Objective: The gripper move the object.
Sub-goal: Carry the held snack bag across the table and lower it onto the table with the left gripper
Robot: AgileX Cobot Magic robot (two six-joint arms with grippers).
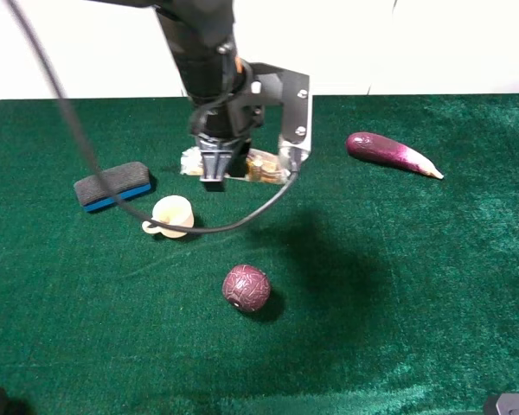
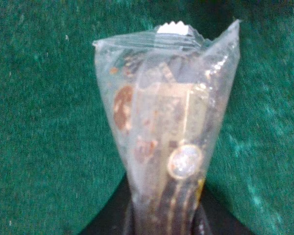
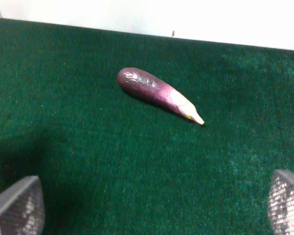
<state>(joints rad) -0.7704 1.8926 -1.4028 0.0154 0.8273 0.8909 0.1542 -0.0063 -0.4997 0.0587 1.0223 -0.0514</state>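
The clear plastic packet (image 1: 264,167) with tan and yellow contents hangs over the far middle of the green cloth, partly hidden by my left gripper (image 1: 214,177). In the left wrist view the packet (image 2: 166,122) fills the frame, and the left gripper (image 2: 161,218) is shut on its lower end between black fingers (image 2: 105,223). The packet is off the cloth. My right gripper (image 3: 157,205) is open and empty, its grey fingertips (image 3: 17,205) wide apart above bare cloth. Only a corner of it shows in the high view (image 1: 510,404).
A grey-and-blue eraser block (image 1: 114,185) lies left of the packet, with a small cream cup (image 1: 171,215) in front of it. A maroon ball (image 1: 246,288) sits nearer the front. A purple eggplant (image 1: 389,153) (image 3: 157,93) lies at the far right. A black cable (image 1: 242,220) hangs from the left arm.
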